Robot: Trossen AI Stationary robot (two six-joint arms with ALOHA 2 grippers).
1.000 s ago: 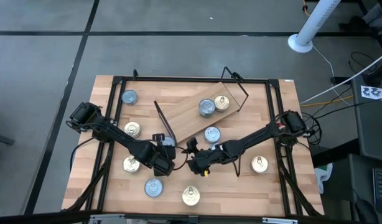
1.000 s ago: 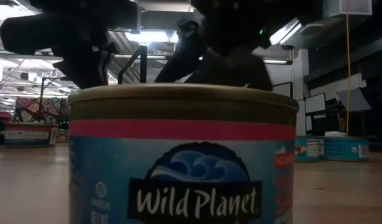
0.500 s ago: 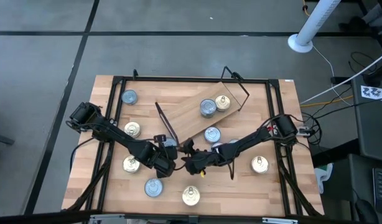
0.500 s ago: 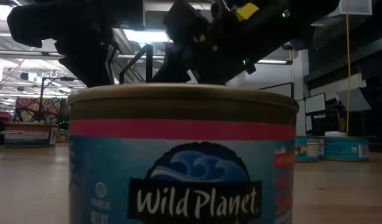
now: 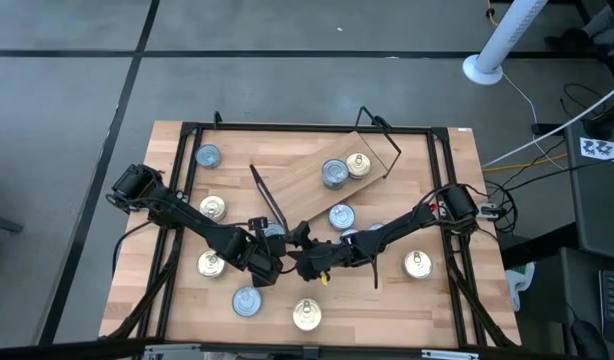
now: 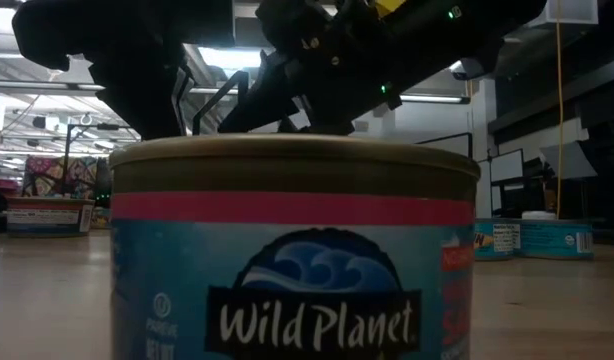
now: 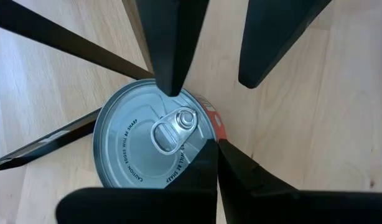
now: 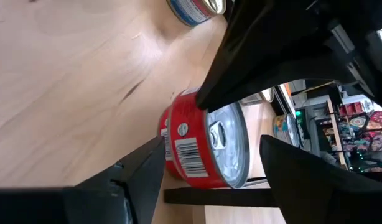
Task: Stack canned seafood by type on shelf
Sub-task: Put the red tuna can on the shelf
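Both grippers, left gripper (image 5: pixel 272 252) and right gripper (image 5: pixel 305 258), closer together (over one tin (image 7: pixel 155 143)).

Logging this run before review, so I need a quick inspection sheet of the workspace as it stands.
Surface: wooden table, tins scattered.
Job's things: shelf lies askew, carrying a silver-topped tin beside a gold tin; red-labelled tin at table centre.
Clutter: nothing seen.
Grippers: left gripper and right gripper both open, converged on the red-labelled tin.
Cables: white and dark cables on the floor right of the table.
Surroundings: white post; open room behind.
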